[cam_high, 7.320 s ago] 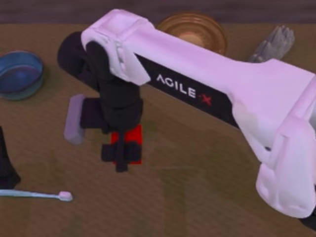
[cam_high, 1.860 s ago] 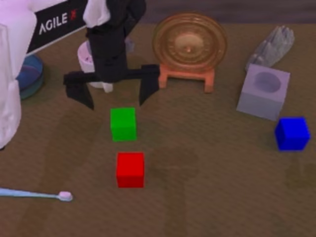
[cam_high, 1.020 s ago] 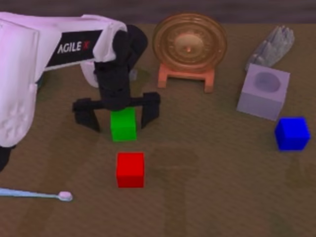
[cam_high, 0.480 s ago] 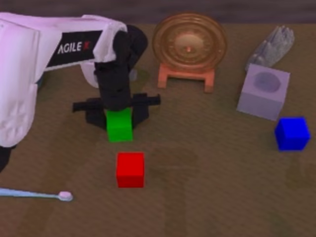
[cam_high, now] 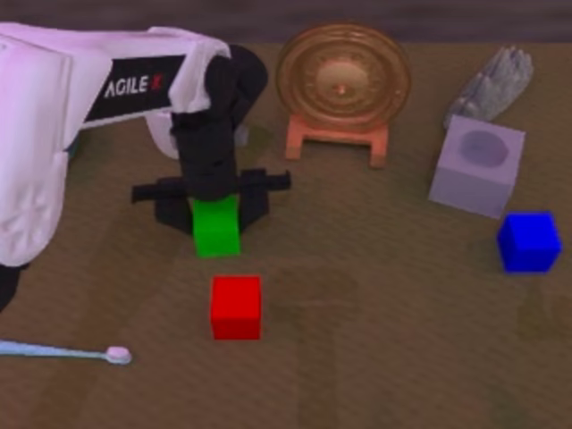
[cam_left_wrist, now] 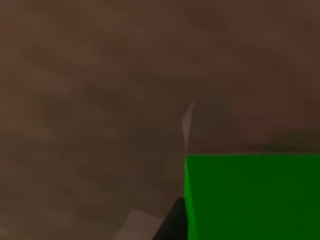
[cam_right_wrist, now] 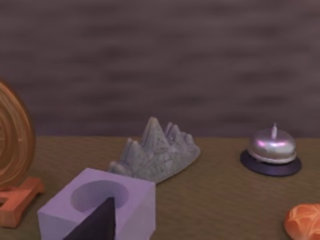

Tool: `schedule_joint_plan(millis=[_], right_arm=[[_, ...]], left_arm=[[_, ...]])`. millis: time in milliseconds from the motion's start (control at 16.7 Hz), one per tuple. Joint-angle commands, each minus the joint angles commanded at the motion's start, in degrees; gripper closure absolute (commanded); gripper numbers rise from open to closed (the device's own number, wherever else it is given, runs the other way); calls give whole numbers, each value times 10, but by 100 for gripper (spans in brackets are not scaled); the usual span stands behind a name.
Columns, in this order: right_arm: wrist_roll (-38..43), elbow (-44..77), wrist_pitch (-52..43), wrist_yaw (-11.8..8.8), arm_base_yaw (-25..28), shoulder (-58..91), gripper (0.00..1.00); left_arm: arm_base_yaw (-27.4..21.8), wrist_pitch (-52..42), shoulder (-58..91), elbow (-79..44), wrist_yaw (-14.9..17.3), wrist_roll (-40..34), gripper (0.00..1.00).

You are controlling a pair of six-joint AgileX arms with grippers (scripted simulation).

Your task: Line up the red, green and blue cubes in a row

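Two fingers of the left gripper (cam_high: 212,198) are pinching the green cube (cam_high: 217,227) at 12 o'clock of the red cube (cam_high: 236,307), apparently for realigning; the blue cube (cam_high: 528,240) is sitting at 3 o'clock.

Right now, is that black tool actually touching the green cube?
Touching. In the top view the left tool has its fingers closed against both sides of the green cube, no gap showing.

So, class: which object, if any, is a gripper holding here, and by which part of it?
The left gripper is shut on the green cube, its fingers pressed against the cube's two opposite side faces at its far end. No other cube is held.
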State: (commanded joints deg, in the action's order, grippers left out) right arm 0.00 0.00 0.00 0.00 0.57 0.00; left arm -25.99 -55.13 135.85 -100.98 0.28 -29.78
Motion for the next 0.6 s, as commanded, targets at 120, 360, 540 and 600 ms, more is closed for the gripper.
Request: schedule_joint_plan(millis=[120,360,540,600], right_arm=[[0,0,0,0,0,0,0],[0,0,0,0,0,0,0],[0,0,0,0,0,0,0],[0,0,0,0,0,0,0]], left_arm=[[0,0,0,0,0,0,100],[1,-10,-4,-9,0,1,100],[6,-68,-20,-46,0,-1,100],[8,-92,-27,-60,-1,-1,100]])
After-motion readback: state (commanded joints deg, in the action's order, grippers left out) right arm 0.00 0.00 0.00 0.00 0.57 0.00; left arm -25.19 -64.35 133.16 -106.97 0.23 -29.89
